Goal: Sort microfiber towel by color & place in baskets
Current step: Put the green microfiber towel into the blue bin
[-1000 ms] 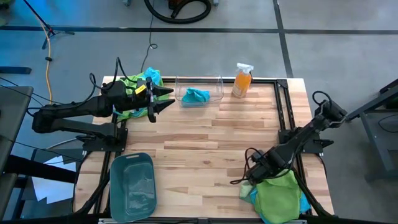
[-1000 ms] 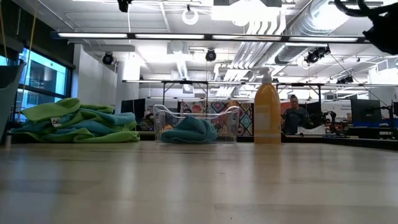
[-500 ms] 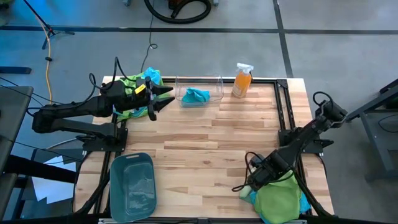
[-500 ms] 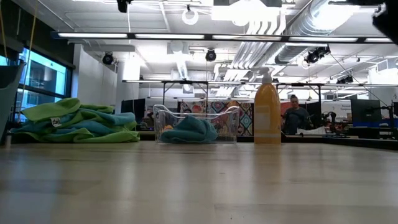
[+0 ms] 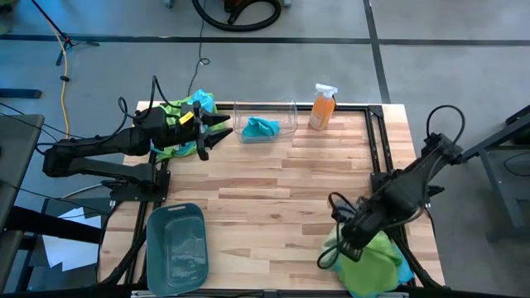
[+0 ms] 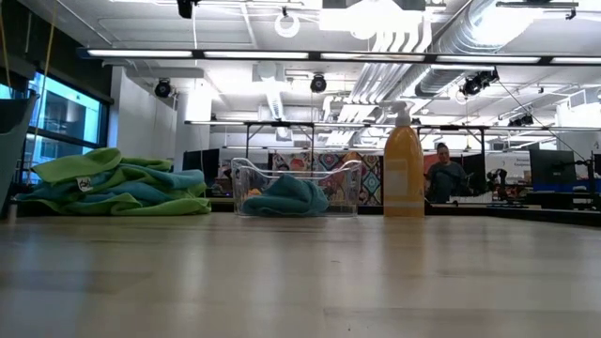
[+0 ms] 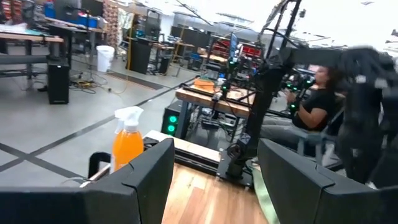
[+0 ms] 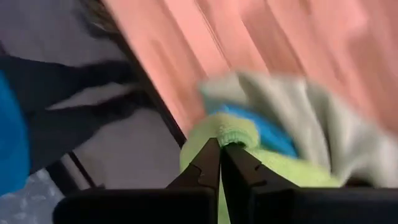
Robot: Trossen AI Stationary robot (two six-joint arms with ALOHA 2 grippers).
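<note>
My right gripper (image 5: 341, 242) is at the near right corner, shut on a lime green microfiber towel (image 5: 368, 263) that tops a pile with turquoise blue towel (image 8: 261, 134) under it. My left gripper (image 5: 217, 131) hangs open at the far left, over a second green and blue towel pile (image 5: 184, 112), touching nothing. The clear basket (image 5: 265, 120) at the far edge holds one turquoise towel (image 5: 260, 127). The teal-grey basket (image 5: 175, 247) stands at the near left. My right gripper pinches a rolled edge of the lime green towel (image 8: 235, 135) between its two fingertips (image 8: 210, 155). It comes slanting down from above, on the pile's left side. Most of the towel still lies on the pile below.
An orange spray bottle (image 5: 322, 108) stands at the far edge, right of the clear basket. Bare wood lies across the table's middle (image 5: 281, 190). A person (image 6: 444, 178) sits in the room beyond the far edge.
My right gripper has gone up from the near right towel pile, while that arm's elbow has risen. The green towel's left edge has bunched up at the fingers.
</note>
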